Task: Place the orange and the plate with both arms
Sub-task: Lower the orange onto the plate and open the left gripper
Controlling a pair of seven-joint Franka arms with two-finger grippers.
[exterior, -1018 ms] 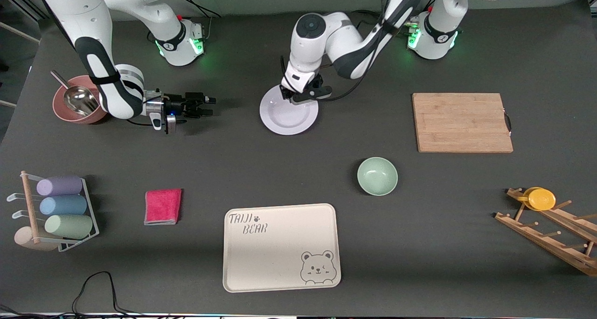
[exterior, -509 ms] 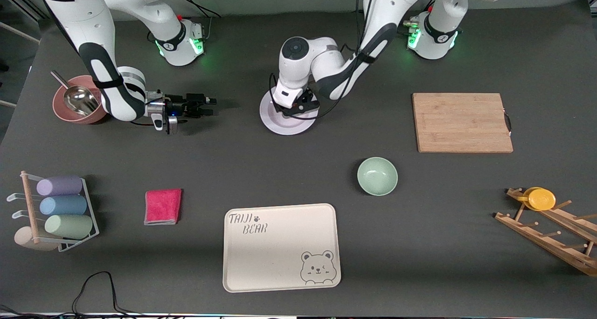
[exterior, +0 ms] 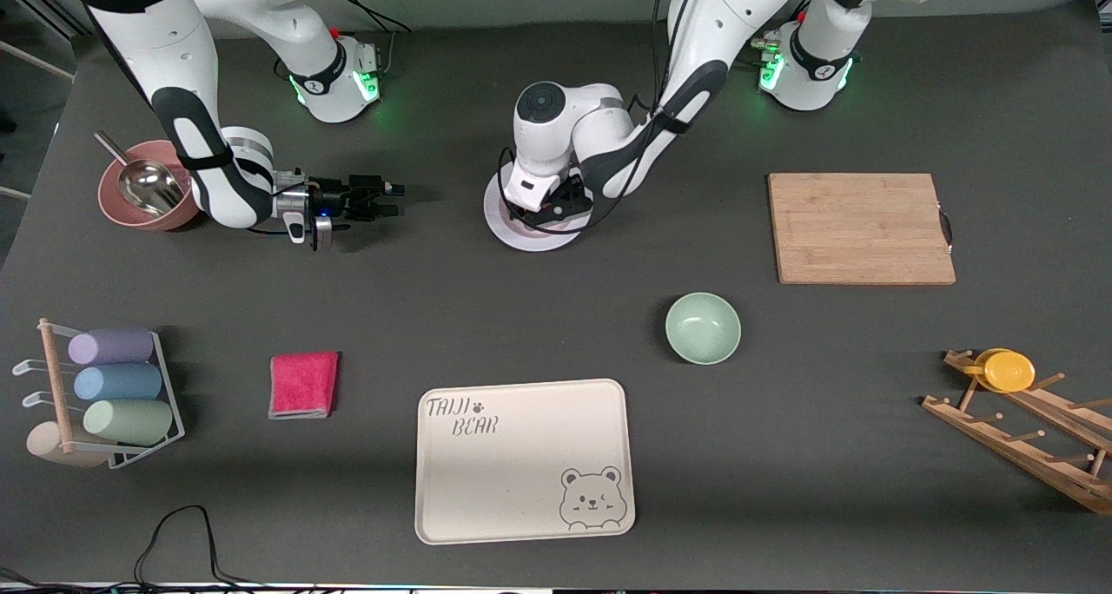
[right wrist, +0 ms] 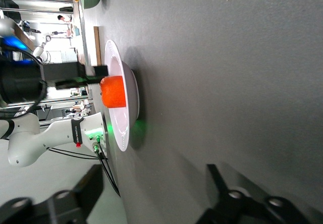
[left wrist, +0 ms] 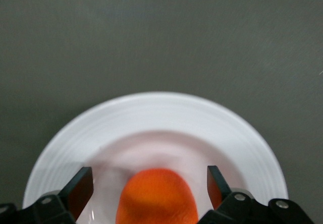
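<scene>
So the left gripper (exterior: 556,205) was down over the plate (exterior: 521,234), upper middle of the front frame, on the dark tabletop (exterior: 434,299). In the left wrist shot the orange (left wrist: 157,196) sat in the plate's sunken centre, between the fingers (left wrist: 79,189), which were spread wide with a gap on each side of the fruit, not touching it. The right gripper (exterior: 388,198) hung low over the tabletop in the upper left of the front frame, between the pink bowl (exterior: 130,207) and the plate, fingers (right wrist: 222,181) apart and holding nothing. The right wrist shot showed the plate (right wrist: 121,100) edge-on with the orange (right wrist: 113,91) on it.
</scene>
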